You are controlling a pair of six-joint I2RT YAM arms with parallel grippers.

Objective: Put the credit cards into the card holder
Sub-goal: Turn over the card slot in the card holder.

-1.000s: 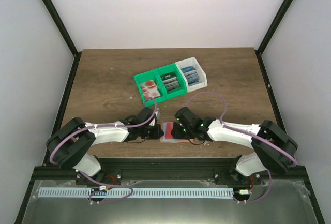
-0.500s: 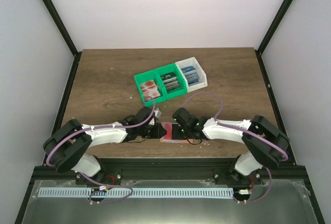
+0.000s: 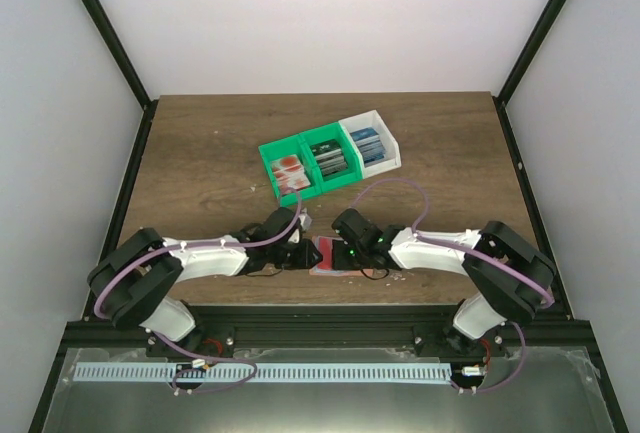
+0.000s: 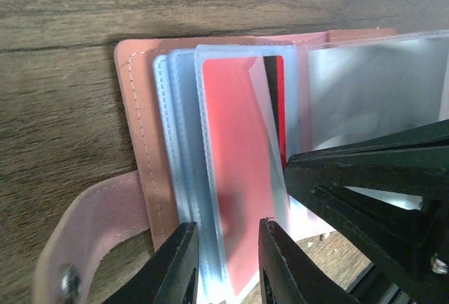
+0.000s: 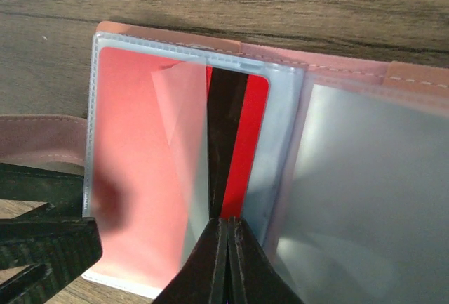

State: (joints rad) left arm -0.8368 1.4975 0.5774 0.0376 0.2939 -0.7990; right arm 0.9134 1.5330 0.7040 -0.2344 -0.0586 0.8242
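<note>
The salmon card holder (image 3: pixel 322 269) lies open near the table's front edge, between both grippers. Its leather cover (image 4: pixel 137 107) carries clear sleeves, and a red credit card (image 4: pixel 238 177) with a black stripe sits in one sleeve. My left gripper (image 4: pixel 226 262) stands open, its fingers straddling the near edge of the sleeves and the card. My right gripper (image 5: pixel 226 225) is shut, its joined tips resting on the red card (image 5: pixel 140 142) at the stripe, nothing between them. The holder's snap tab (image 4: pixel 91 234) curls up at the left.
Two green bins (image 3: pixel 300 168) and a white bin (image 3: pixel 370 143) stand in a row behind the holder, each holding more cards. The right gripper's black body (image 4: pixel 365 177) crowds the left wrist view. Bare wood surrounds the holder.
The right jaws closed completely and that gripper shifted slightly left over the holder. The left jaws spread apart a little. The holder stayed in place.
</note>
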